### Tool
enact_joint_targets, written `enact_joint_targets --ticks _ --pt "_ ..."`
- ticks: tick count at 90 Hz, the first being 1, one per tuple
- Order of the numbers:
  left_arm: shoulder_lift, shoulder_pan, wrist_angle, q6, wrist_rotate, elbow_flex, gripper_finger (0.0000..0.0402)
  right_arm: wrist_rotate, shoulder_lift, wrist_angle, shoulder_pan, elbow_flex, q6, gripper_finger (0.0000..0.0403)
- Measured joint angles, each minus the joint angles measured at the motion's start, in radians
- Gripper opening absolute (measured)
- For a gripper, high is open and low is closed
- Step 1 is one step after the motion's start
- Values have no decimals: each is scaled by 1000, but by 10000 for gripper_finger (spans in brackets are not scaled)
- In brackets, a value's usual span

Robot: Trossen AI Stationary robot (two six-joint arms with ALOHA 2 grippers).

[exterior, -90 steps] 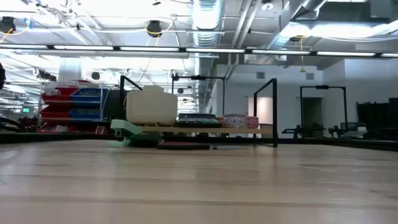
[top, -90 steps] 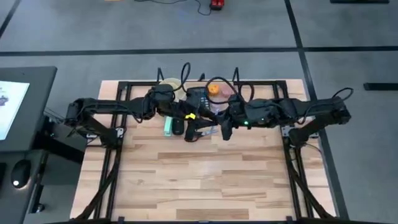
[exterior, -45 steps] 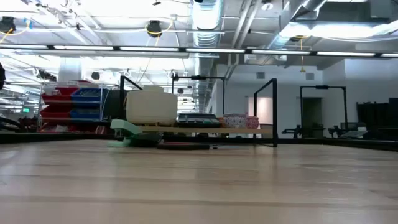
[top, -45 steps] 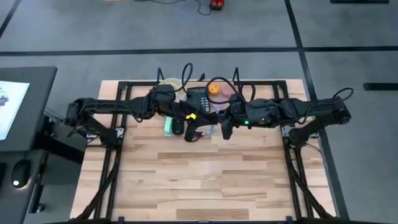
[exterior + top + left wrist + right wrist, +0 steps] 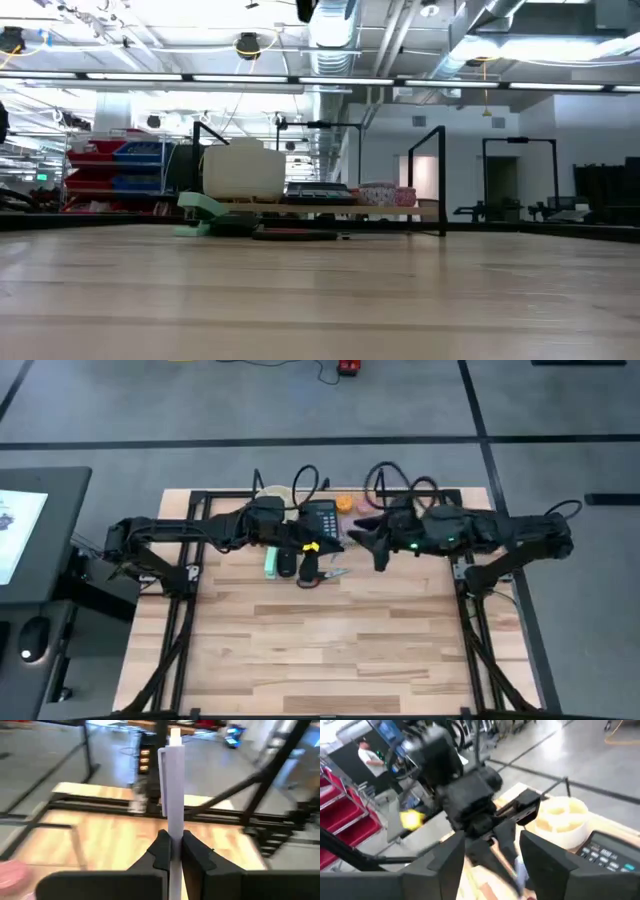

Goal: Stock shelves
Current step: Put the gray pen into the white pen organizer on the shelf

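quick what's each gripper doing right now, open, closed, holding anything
Left gripper: shut on a thin pale lilac pen-like stick.
Right gripper: open, holding nothing, facing the left arm.

**Robot body: both arms, as seen**

Two dark, near-black jointed arms are seen, built from chunky rounded segments. Black cables are looped above the wrists of the left arm (image 5: 190, 532) and right arm (image 5: 500, 535). A yellow tag is fitted near the left wrist; a small green light is lit on the right forearm. Fingers (image 5: 161, 851) are black, wedge-shaped and tapered. Bases are bolted to black frame rails.
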Motion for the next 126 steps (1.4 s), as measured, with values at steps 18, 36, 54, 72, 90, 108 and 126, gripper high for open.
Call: enact_joint_targets --ticks 18,36,54,72,90,108,126 --pt "-33 146 -63 23 -30 -11 0 78 -40 -2 67 0 -12 188" --pt "-75 315 -79 63 -31 -78 0 125 -40 -10 130 0 -11 182" --pt "-144 389 -11 81 -43 -247 0 175 -40 -14 164 0 -4 180" --pt "-241 422 47 86 -142 -412 0 185 -40 -14 173 0 1 179" --pt "-298 429 56 94 -134 -512 0 185 -40 -14 165 0 7 179" --pt "-282 423 91 131 -119 -569 0 185 -40 -9 160 0 7 179" --pt "-282 423 119 164 -128 -581 6 185 -40 22 161 0 7 179"
